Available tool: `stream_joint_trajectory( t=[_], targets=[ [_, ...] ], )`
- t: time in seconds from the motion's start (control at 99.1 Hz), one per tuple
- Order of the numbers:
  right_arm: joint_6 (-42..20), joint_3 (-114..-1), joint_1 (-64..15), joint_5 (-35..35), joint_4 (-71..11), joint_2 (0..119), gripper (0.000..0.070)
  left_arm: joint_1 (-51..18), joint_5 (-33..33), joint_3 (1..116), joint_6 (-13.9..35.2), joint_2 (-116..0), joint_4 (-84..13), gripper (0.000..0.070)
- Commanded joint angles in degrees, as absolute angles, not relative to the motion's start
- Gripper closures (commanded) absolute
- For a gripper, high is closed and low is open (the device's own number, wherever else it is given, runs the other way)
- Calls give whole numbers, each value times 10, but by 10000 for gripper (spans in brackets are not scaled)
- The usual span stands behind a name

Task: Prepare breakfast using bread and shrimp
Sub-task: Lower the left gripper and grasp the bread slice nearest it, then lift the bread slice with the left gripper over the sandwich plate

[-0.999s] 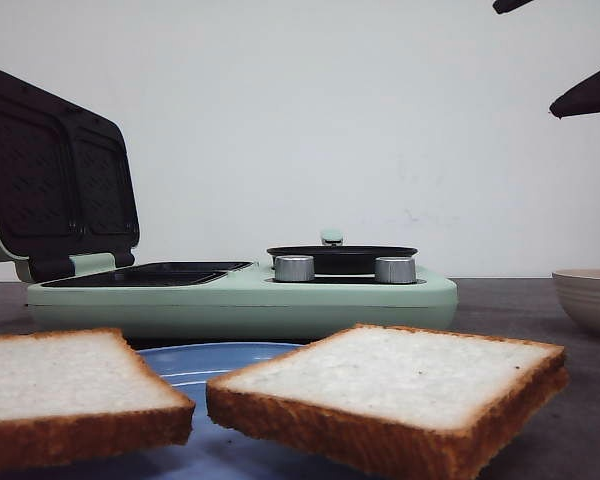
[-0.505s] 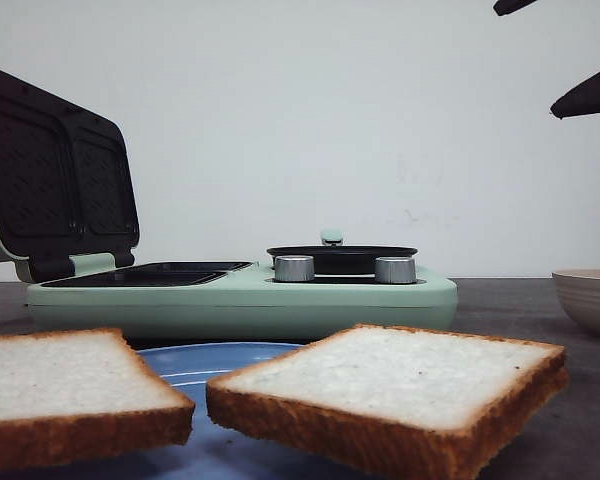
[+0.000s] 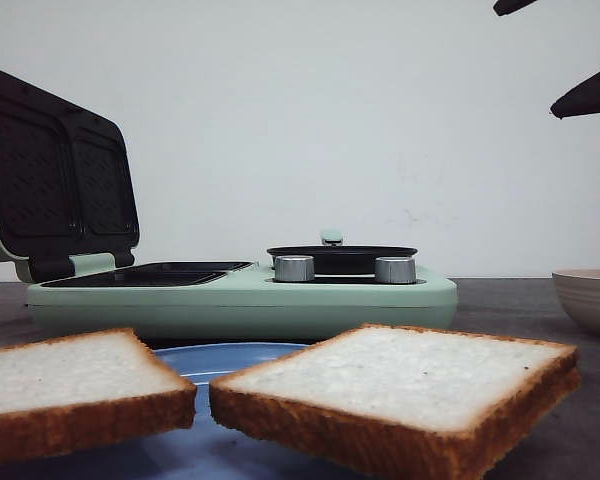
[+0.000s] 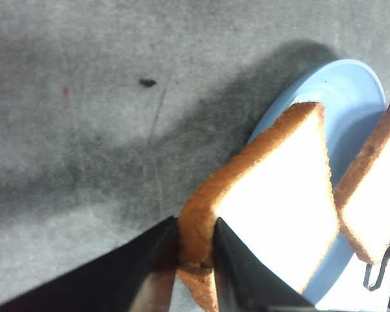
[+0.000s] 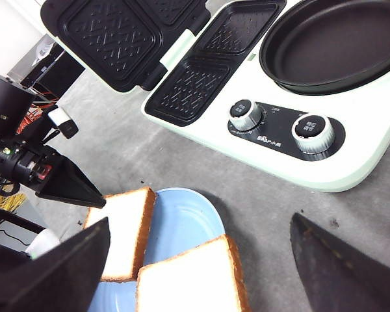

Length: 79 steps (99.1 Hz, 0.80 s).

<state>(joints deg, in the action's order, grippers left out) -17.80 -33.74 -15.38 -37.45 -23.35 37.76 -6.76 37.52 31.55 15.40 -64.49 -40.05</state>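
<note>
Step in hand: I judge it to be lifting the left slice [image 4: 273,201] off the blue plate [image 4: 351,91] to carry it to the open sandwich press [image 3: 240,295].
Left claw [image 4: 194,260]: narrow, its two dark fingers [image 4: 237,273] pinched on the crust at one corner of that slice.
Right claw [image 5: 195,266]: spread wide and empty, hovering above the plate and the press; in the front view only its dark tips show, high and to the right of the press.
Where the bread is: both slices sit at the plate, nearer the camera than the press; the held slice hangs over the plate's left rim, the second slice [image 3: 395,385] lies just right of it.
Where the shrimp is: not visible; the pale bowl [image 3: 588,298] right of the press may hold it, but I cannot tell.
Doing it well: the grip is on a corner only, so the soft slice will likely sag; keep it level, move slowly, and lower it flat into one ridged well [image 5: 192,88] of the press.
Risk: squeezing harder may tear the crust.
Count, bread: two slices.
Count, plate: one.
Count, press: one, lid [image 3: 55,170] up, with two wells, one round pan [image 5: 335,42] and two knobs [image 5: 247,114].
Count, bowl: one.
</note>
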Motion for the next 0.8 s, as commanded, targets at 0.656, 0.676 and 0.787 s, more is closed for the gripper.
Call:
stream_joint_trajectory(
  t=[0.656, 0.676, 0.787],
  targets=[
    [-165, -346, -157, -370, -228, 381, 149, -69, 472, 454, 161, -584, -390, 700],
    [-165, -346, -157, -370, -228, 381, 149, -70, 472, 462, 161, -583, -388, 700],
    [-164, -346, -157, -370, -228, 381, 149, -76, 462, 511, 166, -583, -373, 699]
  ],
)
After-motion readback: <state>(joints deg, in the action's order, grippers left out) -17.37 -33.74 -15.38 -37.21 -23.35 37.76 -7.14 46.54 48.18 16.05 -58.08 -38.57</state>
